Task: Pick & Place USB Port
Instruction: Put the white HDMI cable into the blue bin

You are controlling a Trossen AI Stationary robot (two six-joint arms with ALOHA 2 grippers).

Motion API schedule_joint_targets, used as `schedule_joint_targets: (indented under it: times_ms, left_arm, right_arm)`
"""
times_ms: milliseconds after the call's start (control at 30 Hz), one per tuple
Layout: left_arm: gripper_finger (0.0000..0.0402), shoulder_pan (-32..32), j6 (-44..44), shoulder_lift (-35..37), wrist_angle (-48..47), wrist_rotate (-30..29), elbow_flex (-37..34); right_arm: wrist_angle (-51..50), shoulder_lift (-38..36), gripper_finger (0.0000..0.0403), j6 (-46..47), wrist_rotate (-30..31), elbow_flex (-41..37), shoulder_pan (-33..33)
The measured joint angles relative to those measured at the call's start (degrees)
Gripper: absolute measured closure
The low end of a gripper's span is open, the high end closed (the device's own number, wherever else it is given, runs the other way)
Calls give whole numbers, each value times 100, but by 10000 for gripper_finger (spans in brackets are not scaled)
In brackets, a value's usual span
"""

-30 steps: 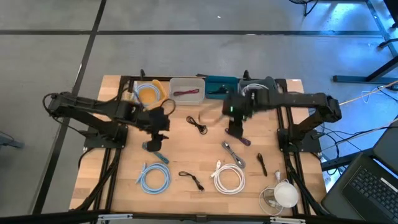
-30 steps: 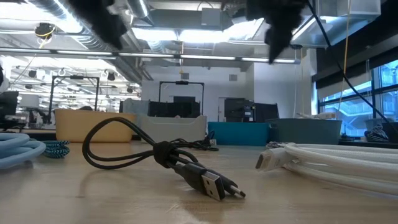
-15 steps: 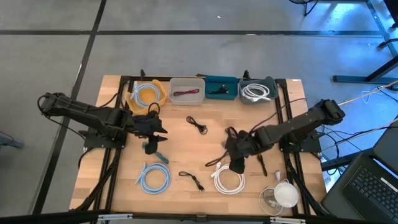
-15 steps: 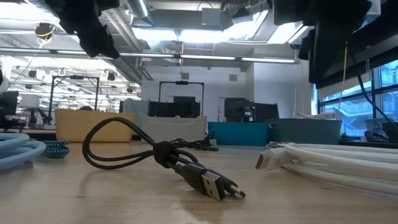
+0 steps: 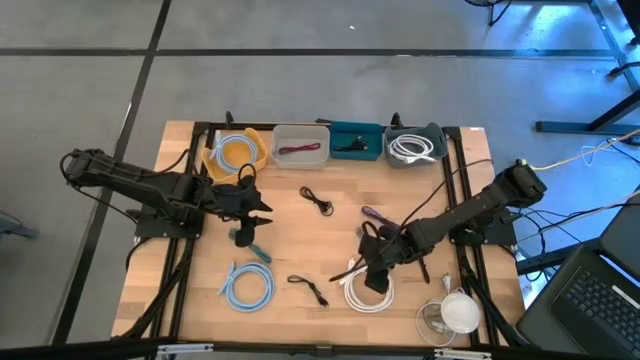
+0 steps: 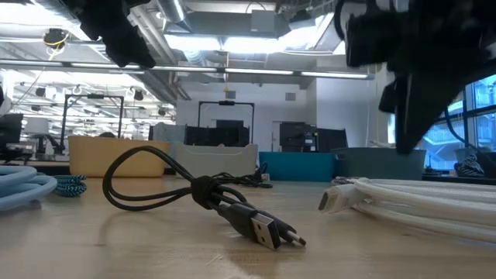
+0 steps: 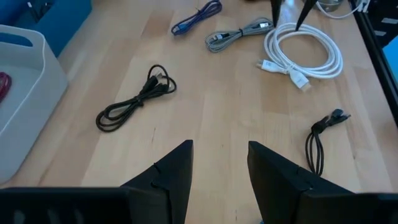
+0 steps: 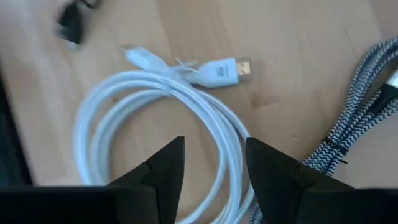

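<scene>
Directly beneath right fingers (image 8: 168, 171), white cable (image 8: 186, 118)

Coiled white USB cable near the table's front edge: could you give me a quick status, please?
Right gripper open, empty, directly above the coiled white USB cable. Left gripper open, empty, over bare wood. Grey braided cable lies right beside the coil.

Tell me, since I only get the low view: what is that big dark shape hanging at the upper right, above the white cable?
Observer: That is the right hand. It hovers over the coiled white cable, fingers apart, holding nothing.
Operator: Are those bins at the back empty?
Observer: No. From above, the white bin has a red cable in it.
Operator: And the other hand?
Observer: The left hand hangs open over bare wood, left of centre.
</scene>
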State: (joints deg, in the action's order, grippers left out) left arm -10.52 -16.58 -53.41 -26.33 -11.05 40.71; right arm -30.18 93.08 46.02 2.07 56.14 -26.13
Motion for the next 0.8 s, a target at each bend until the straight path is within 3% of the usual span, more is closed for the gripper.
schedule_joint_targets:
  times_ms: [433,533,667,800]
  left_arm:
    - [258,0,-20,-2,-40,9,1]
    - [258,0,-20,-2,-42,11,0]
    - [258,0,-20,-2,-42,16,0]
    - [258,0,-20,-2,-44,18,2]
  right_arm:
    - [399,929,241,-227,-120,15,2]
    - [388,908,278,-146,-69,9,23]
    - [397,865,371,-153,-57,-9,88]
    - [123,819,387,-146,-35,81,131]
